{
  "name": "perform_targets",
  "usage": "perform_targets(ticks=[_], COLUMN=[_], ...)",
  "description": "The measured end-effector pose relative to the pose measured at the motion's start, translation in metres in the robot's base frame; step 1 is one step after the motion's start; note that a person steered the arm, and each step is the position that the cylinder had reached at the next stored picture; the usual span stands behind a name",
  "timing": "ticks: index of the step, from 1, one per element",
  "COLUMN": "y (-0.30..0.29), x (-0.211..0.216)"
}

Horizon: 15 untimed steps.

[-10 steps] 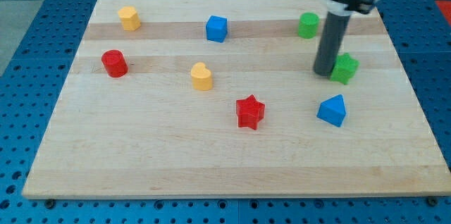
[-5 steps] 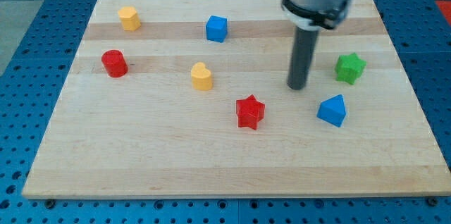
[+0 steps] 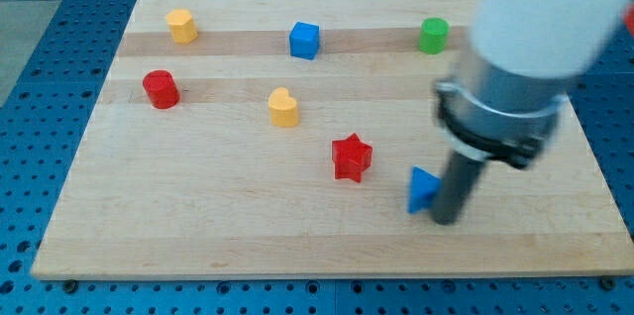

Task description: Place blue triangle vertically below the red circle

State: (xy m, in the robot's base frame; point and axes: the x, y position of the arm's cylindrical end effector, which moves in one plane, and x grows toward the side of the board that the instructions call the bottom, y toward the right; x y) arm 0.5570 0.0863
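Worktop (image 3: 198,226) scan, the view's left to right: red circle (image 3: 159,89) near the left edge, yellow block (image 3: 181,25) above it toward the top. Yellow block (image 3: 283,107) mid-board, blue cube (image 3: 304,40) higher up. Red star (image 3: 351,157) just below centre. Blue triangle (image 3: 423,189) sits right of the star, low on the board, well apart from the red circle. My tip (image 3: 446,220) touches the triangle's right side. Green block (image 3: 432,35) near the top. No fingers on this rig.

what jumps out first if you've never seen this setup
The big blurred arm at the view's right, with my tip pressed against the right side of the blue triangle near the board's bottom edge. Next, the red star just left of it and the red circle far left.
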Motion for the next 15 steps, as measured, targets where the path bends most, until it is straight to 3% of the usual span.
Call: perform_targets(ticks=[1,3,5,6,8,9,10,13,14,15], y=[0.019,0.023,-0.082,-0.079,-0.009,-0.065,-0.149,-0.095,-0.027,-0.078], x=[0.007,-0.050,-0.015,0.000,0.025,0.057,0.023,0.061,0.046,-0.009])
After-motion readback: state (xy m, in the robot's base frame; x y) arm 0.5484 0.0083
